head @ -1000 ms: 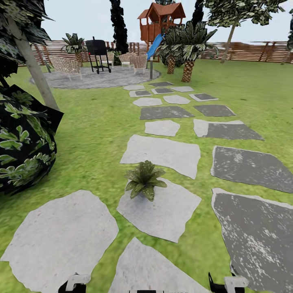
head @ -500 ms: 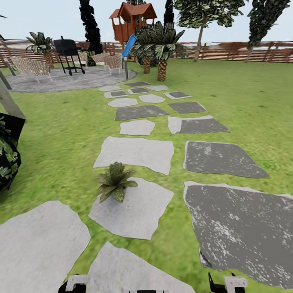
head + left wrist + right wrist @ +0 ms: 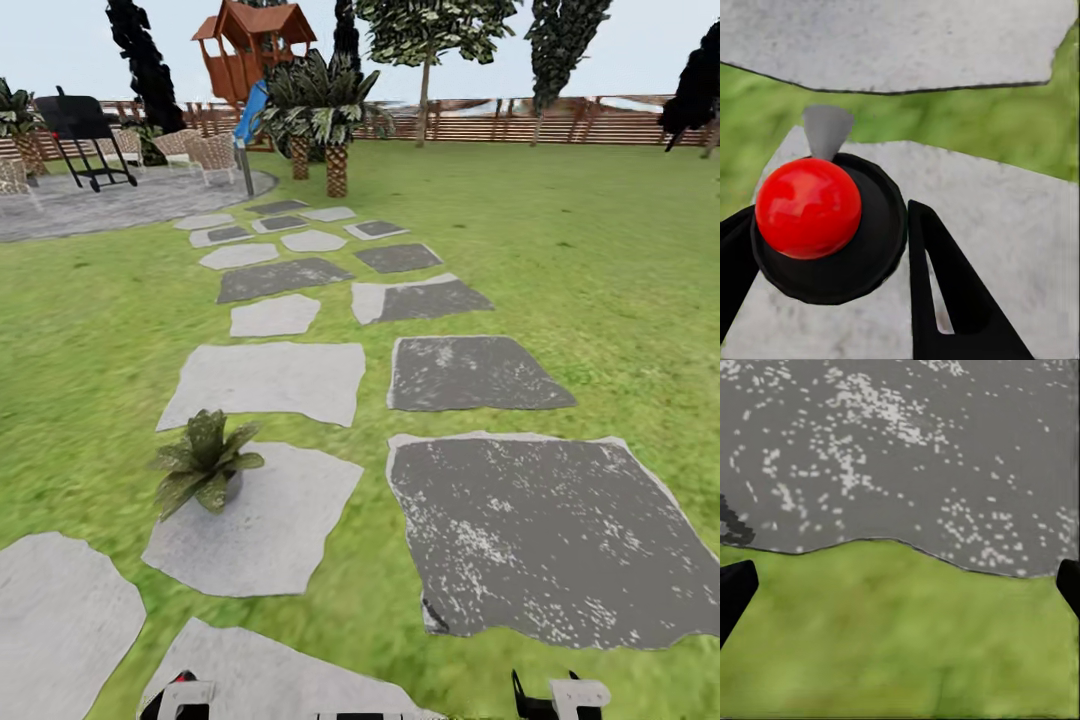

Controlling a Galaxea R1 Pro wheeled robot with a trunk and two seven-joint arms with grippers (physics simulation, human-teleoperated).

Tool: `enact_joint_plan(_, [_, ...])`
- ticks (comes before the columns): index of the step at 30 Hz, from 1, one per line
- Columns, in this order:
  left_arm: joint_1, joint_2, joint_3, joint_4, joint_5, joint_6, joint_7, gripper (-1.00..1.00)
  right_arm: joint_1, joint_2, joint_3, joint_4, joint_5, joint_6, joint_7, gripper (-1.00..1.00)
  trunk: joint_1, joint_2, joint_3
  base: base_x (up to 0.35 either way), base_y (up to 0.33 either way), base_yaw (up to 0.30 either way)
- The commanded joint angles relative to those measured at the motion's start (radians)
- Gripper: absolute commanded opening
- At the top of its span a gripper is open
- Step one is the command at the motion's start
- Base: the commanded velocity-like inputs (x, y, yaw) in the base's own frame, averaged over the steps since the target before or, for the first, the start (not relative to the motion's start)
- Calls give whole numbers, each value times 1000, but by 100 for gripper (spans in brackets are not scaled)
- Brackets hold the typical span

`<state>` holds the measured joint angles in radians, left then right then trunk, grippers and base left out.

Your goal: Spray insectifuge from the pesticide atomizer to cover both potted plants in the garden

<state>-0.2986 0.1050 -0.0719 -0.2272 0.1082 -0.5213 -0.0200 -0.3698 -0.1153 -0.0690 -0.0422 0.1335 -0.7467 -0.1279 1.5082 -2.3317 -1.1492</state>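
The garden lawn (image 3: 560, 250) spreads out to the brown slatted fence (image 3: 560, 120) at the far edge. The whole head view has slid since a second ago: the camera has swung to the right. The dark bush that stood near on the left has left the picture, and more open grass shows on the right. The things themselves have not moved.

The stepping stones (image 3: 265, 380) run from near to far towards the round patio (image 3: 120, 205) at the far left, where a black grill (image 3: 80, 125) stands. One of the potted plants (image 3: 203, 470) sits at the left edge of a pale near stone. It now lies near and to the left, where before it was near and central. So the robot seems to be turning away from it, perhaps to look for the other plant, and no spraying looks under way.

The right gripper (image 3: 900, 585) hangs over grass beside a dark stone, fingers wide apart with nothing between them. The left gripper (image 3: 832, 247) appears clamped on the pesticide atomizer (image 3: 870, 247). The black top with its red knob sits between the fingers, low at the robot's left side over a pale stone.
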Motion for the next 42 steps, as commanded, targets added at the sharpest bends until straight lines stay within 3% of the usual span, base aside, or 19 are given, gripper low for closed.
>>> enact_joint_plan(1, [1, 1, -7, 1, 12, -4, -2, -100, 0, 0, -7, 1, 11, -2, -4, 100, 0, 0, -1, 17, -273, -207])
enact_joint_plan(42, [3, 1, -8, 9, 13, -5, -2, -100, 0, 2, -6, 1, 12, -2, 0, 100, 0, 0, -1, 216, -209, -6])
